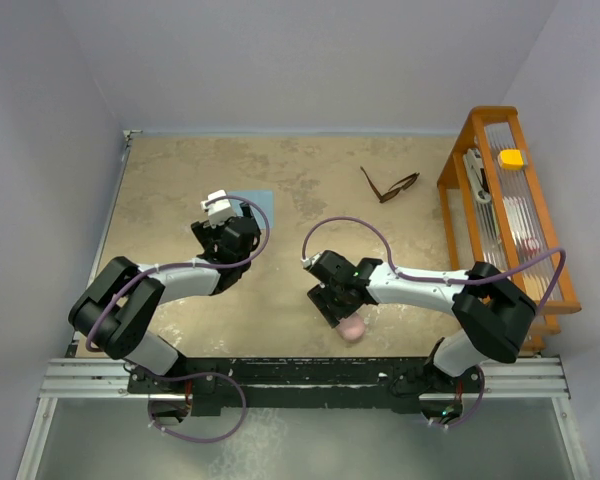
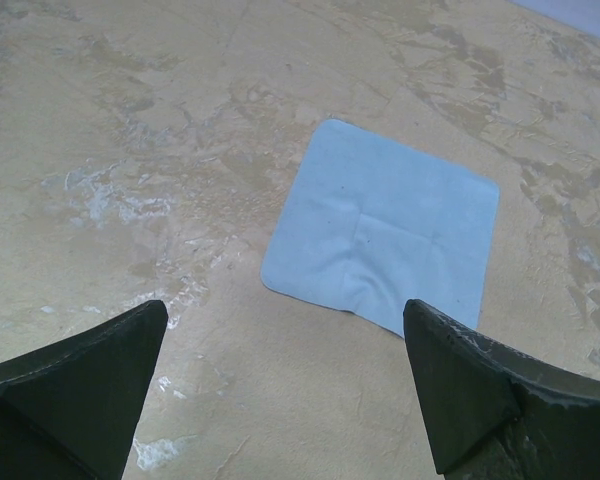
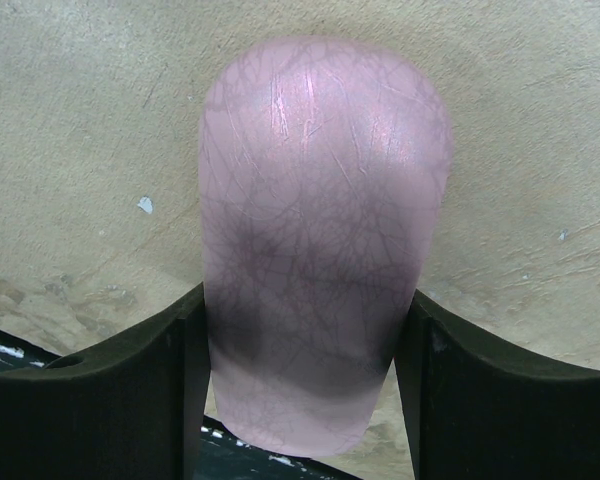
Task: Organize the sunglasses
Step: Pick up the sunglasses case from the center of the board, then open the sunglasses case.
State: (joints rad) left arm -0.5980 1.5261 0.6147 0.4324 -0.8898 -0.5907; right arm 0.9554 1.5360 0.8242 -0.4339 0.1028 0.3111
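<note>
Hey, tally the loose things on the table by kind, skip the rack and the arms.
sunglasses: 1
pink case: 1
blue cloth: 1
Total: 3

A: Can any lettering, brand or number be read in the three views?
B: None. The pink case point(image 3: 325, 240) shows only fine creases. The light blue cloth point(image 2: 385, 235) is plain. The sunglasses point(image 1: 390, 186) are too small in the top view for a frame mark to be read.
A: And the wooden rack point(image 1: 492, 112)?
B: Its contents, including a yellow block point(image 1: 511, 158), carry nothing readable at this size.
</note>
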